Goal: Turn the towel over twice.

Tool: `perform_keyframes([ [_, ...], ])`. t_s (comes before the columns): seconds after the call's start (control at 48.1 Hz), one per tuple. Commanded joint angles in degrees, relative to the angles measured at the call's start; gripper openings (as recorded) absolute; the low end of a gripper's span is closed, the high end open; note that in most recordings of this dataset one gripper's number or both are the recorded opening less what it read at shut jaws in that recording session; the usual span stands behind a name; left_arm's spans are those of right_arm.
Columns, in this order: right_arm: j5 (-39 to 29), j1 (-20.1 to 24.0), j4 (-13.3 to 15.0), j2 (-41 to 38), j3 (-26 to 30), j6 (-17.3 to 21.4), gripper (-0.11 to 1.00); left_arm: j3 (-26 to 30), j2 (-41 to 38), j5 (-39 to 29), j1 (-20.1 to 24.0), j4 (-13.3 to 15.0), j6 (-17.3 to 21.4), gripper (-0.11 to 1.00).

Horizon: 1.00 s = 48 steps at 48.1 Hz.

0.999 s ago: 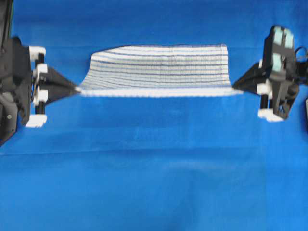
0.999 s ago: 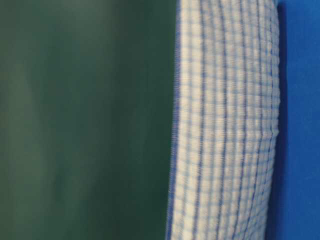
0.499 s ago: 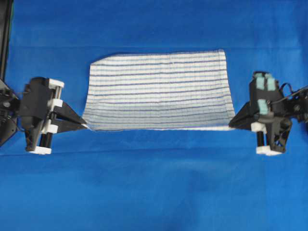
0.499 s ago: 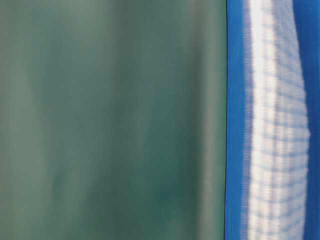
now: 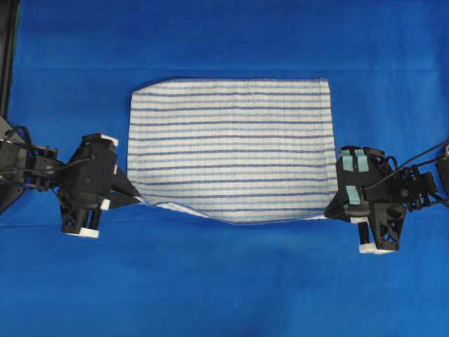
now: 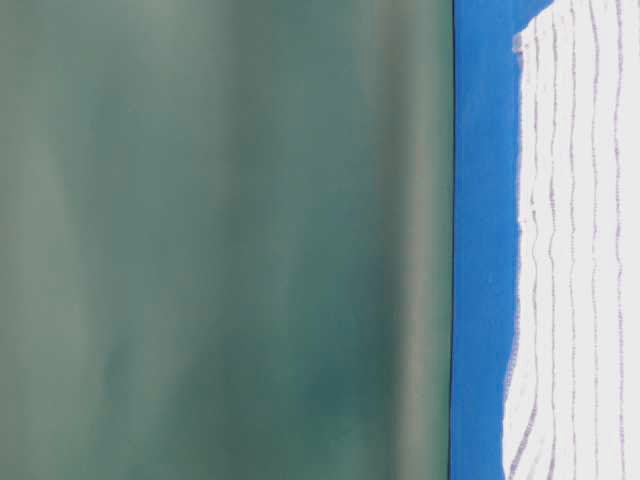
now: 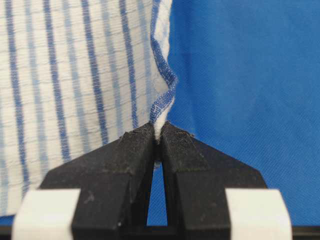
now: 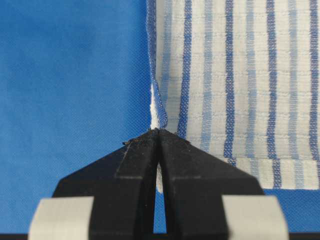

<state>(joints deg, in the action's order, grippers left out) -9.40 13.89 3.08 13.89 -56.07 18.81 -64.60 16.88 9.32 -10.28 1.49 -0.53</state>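
The towel (image 5: 231, 151) lies spread almost flat on the blue surface (image 5: 224, 281), its far edge and both far corners resting down and its stripes running across between the two arms. Only the near edge is not settled: it sags in a shallow curve toward the middle, while its two ends are drawn outward to the grippers. The left gripper (image 5: 137, 200) sits at the towel's near-left corner, and the left wrist view shows its fingers (image 7: 135, 150) pressed together with a pinch of hemmed cloth rising between the tips. The right gripper (image 5: 328, 210) sits at the towel's near-right corner, and its fingers (image 8: 142, 150) are likewise clamped together on the corner's hem. Judging by this, a turn-over looks close to its end, with the cloth laid out and only the release of the two corners left for this pass; whether this is the first or the second turn cannot be told from these pictures, so a further flip may remain. Around the towel the blue surface is bare cloth on every side, and nothing stands between the towel and either arm. In the table-level view a blurred green backdrop (image 6: 220, 240) stands behind the towel's far edge, well apart from it.
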Motion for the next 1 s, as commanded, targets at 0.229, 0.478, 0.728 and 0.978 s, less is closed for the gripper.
perform_keyframes([
  [0.229, 0.3, 0.3, -1.7, 0.4, 1.1, 0.2, 0.02, 1.5, -0.4, -0.4, -0.9, 0.2, -2.9, 0.02],
  [0.478, 0.0, 0.5, -4.7, 0.1, 1.6, 0.3, 0.05, 1.8, -0.1, -2.0, -1.1, 0.2, -4.2, 0.39],
  [0.728, -1.8, 0.7, -3.3, 1.8, 2.6, -0.1, 0.68, 4.4, 4.6, -5.9, -0.7, 0.2, -3.4, 0.89],
  [0.978, -4.3, -5.9, 6.4, 10.8, 2.8, -0.1, 0.62, 4.7, 13.9, -7.9, 8.6, 0.0, -2.4, 0.87],
])
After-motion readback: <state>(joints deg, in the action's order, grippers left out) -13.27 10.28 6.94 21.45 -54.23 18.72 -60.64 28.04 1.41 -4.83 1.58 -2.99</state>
